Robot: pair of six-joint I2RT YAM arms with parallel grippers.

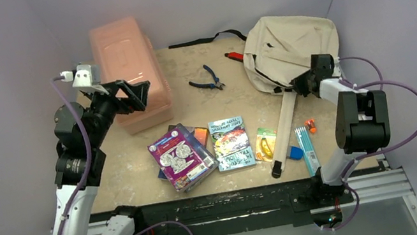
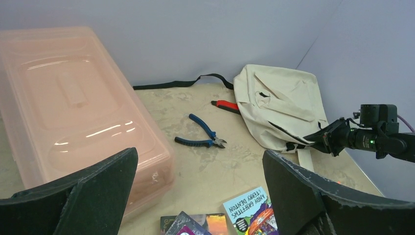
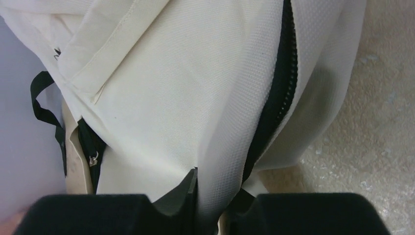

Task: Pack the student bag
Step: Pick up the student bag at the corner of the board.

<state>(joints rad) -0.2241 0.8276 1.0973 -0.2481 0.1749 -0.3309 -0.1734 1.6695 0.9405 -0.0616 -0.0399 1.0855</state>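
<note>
The cream student bag [image 1: 290,45] lies at the back right of the table, its black strap trailing left along the wall; it also shows in the left wrist view [image 2: 279,105]. My right gripper [image 1: 301,83] is at the bag's near edge, shut on a fold of its fabric [image 3: 215,186] beside the black zipper [image 3: 281,83]. My left gripper [image 1: 136,94] is open and empty, held above the near end of the pink box [image 1: 127,67]. Its black fingers [image 2: 98,191] frame the left wrist view.
Blue-handled pliers [image 1: 207,77] and a red-handled tool [image 1: 234,57] lie mid-back. Books [image 1: 181,156], [image 1: 231,143], a yellow packet [image 1: 265,144], a pen pack [image 1: 306,148], an orange bit [image 1: 310,126] and a cream strap [image 1: 284,130] lie near the front edge.
</note>
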